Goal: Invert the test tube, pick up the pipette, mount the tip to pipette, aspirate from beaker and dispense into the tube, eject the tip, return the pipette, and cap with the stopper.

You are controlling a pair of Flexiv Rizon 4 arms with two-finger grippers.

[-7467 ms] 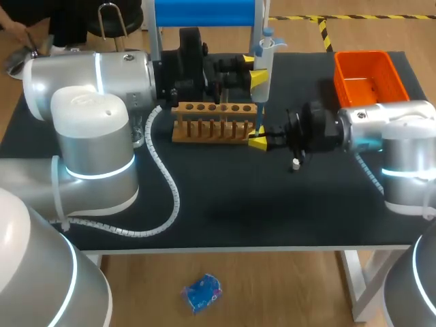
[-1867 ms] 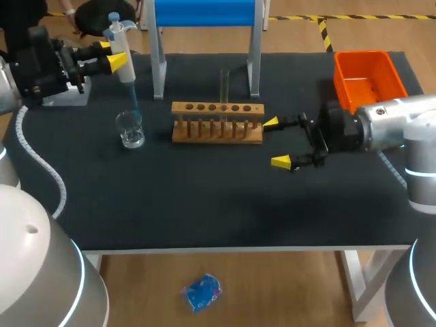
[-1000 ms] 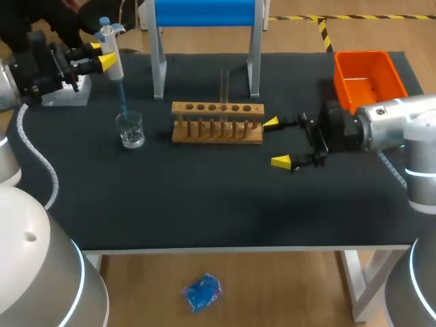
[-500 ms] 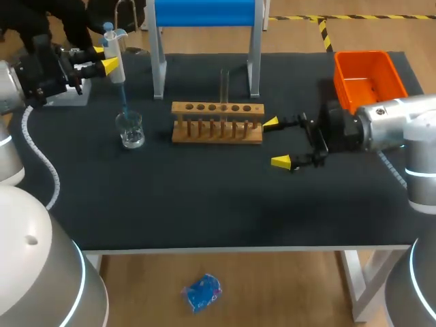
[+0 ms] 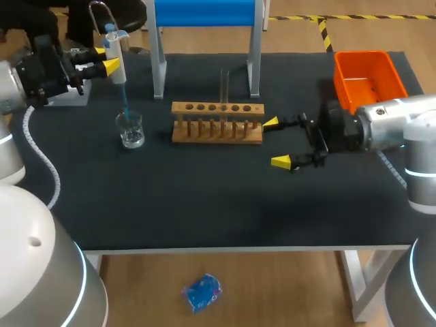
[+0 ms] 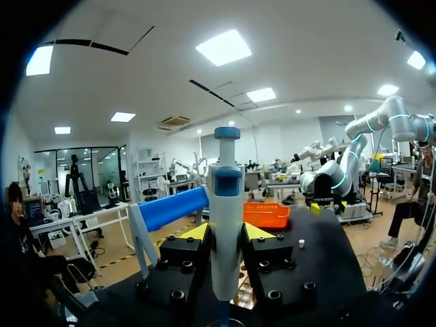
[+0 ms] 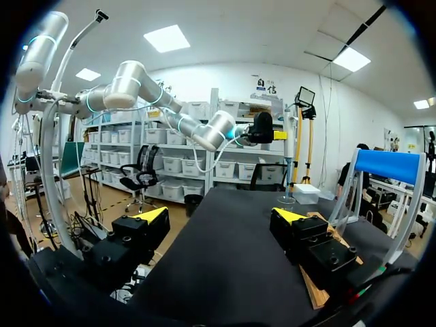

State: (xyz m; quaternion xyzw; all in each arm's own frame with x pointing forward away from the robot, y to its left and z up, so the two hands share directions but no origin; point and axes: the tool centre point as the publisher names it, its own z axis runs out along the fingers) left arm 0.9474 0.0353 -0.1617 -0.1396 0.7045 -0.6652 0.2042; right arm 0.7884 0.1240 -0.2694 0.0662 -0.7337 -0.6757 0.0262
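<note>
A black table [image 5: 204,204] is seen from above, with a robot arm at each side. The left gripper [image 5: 105,58], over the table's far left corner, is clamped on a white pipette [image 5: 114,46] with a blue plunger. The pipette is held upright between the gripper's yellow fingertips. A thin blue tip [image 5: 125,102] is mounted on the pipette and points straight down at a small glass beaker [image 5: 129,131]. The tip's end is at the beaker's mouth (whether it reaches inside cannot be told).

Near the table's middle stands a wooden test tube rack [image 5: 216,129], with one clear test tube [image 5: 223,83] upright in a middle hole. The right gripper [image 5: 278,143] sits just beside the rack's right end, well above the table, its fingers spread wide and holding nothing. A small white stopper [image 6: 300,242] lies on the table near it. An orange bin [image 5: 366,76] is at the far right corner. A blue-topped metal stand [image 5: 204,12] rises behind the rack.
</note>
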